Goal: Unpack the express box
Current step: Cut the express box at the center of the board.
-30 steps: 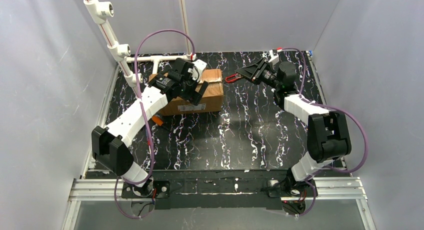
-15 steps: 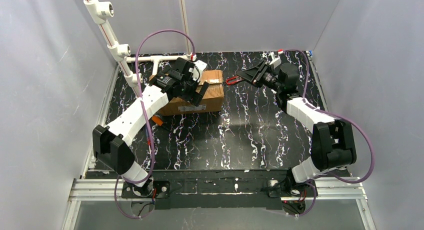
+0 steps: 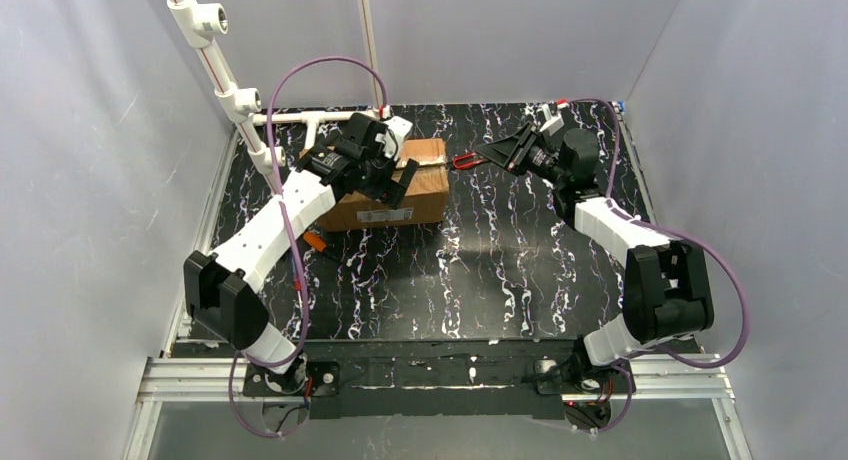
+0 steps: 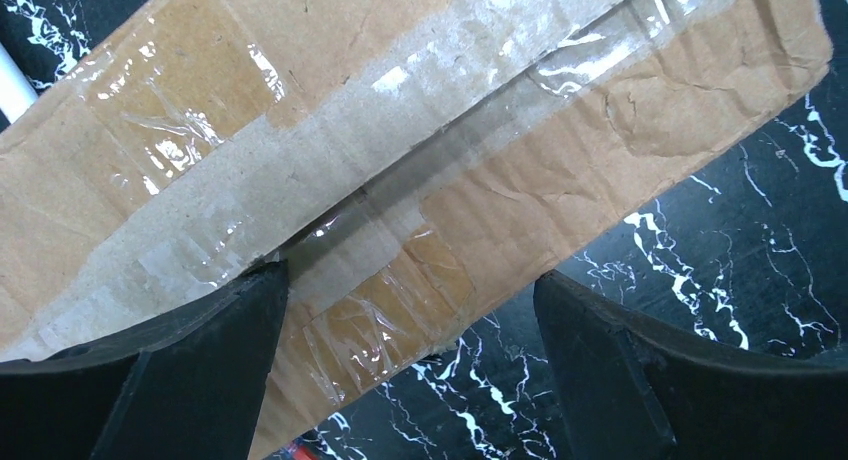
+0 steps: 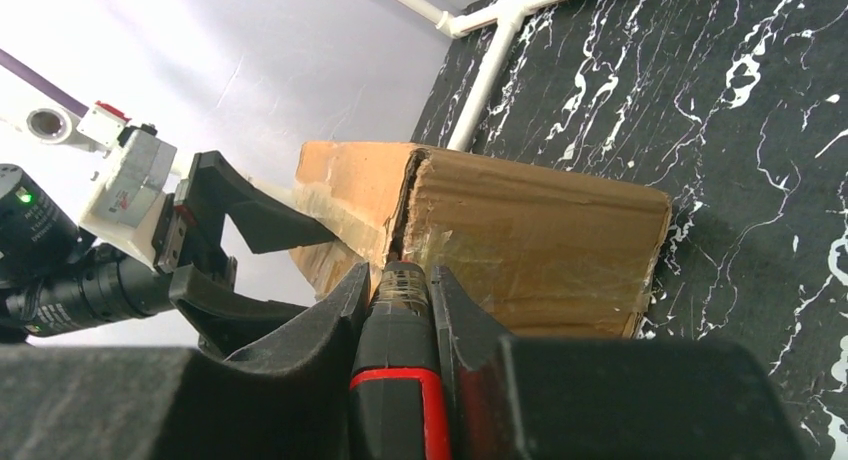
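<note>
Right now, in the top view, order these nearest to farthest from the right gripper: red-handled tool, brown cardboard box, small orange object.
1. Red-handled tool, clamped in the right gripper.
2. Brown cardboard box, to its left.
3. Small orange object, beyond the box, far left.

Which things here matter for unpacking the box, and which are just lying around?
Job: express box; red-handled tool, clamped in the right gripper; left gripper, open over the box.
Lying about: white pipe frame; small orange item.

brown express box [image 3: 425,185], black white-veined table [image 3: 500,270], seemingly red-black tool [image 5: 398,325]
</note>
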Motion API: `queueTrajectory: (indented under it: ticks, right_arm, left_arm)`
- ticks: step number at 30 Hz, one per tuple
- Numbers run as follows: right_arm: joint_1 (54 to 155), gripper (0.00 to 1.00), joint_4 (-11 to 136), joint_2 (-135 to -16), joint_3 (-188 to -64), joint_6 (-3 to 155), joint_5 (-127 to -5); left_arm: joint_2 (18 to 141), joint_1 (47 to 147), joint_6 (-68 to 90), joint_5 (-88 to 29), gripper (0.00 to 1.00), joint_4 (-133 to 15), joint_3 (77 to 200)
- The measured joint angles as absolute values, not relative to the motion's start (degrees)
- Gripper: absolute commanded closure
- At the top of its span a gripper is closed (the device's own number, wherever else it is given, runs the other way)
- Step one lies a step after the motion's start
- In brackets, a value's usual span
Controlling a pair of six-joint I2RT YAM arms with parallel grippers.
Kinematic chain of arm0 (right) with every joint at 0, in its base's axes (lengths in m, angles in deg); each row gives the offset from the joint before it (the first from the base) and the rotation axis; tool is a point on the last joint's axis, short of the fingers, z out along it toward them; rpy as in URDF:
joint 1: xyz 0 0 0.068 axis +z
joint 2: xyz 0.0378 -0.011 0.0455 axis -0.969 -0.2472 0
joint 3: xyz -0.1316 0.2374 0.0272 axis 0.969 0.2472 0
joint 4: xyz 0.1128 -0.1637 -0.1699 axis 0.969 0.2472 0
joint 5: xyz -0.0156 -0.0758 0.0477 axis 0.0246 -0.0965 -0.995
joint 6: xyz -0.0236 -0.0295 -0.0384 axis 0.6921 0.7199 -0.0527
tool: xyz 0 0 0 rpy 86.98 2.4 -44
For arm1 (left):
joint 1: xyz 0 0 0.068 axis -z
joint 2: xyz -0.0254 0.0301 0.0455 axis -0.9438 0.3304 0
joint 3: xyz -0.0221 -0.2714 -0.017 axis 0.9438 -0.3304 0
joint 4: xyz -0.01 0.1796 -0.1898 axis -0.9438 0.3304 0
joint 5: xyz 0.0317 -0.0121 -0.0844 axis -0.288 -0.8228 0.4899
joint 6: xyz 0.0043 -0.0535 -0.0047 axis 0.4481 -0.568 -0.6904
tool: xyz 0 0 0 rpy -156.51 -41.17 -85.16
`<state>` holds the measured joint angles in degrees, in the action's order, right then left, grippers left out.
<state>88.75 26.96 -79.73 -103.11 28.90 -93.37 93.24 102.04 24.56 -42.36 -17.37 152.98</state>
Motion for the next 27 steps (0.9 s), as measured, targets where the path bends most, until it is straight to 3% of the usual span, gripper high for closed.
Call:
queueTrajectory:
  ticks: [6, 14, 23, 27]
  right_arm:
    - [89.12, 0.99, 23.94, -81.50, -103.06, 27.91, -95.53]
    - [89.38, 0.99, 27.97, -82.88, -106.32, 28.11, -96.89]
    - [89.31, 0.99, 28.21, -84.28, -107.70, 27.22, -97.50]
    - [89.31, 0.99, 31.03, -85.04, -110.03, 27.65, -97.26]
  left_arm:
    - [89.83, 103.79, 27.29, -41.42, 0.09, -20.32, 151.45]
    - [84.13, 114.76, 39.80, -46.84, 0.07, -25.19, 147.82]
    - [90.18, 118.10, 48.93, -63.57, 0.02, -37.36, 139.47]
    - [93.02, 116.84, 48.15, -65.34, 0.03, -38.30, 140.06]
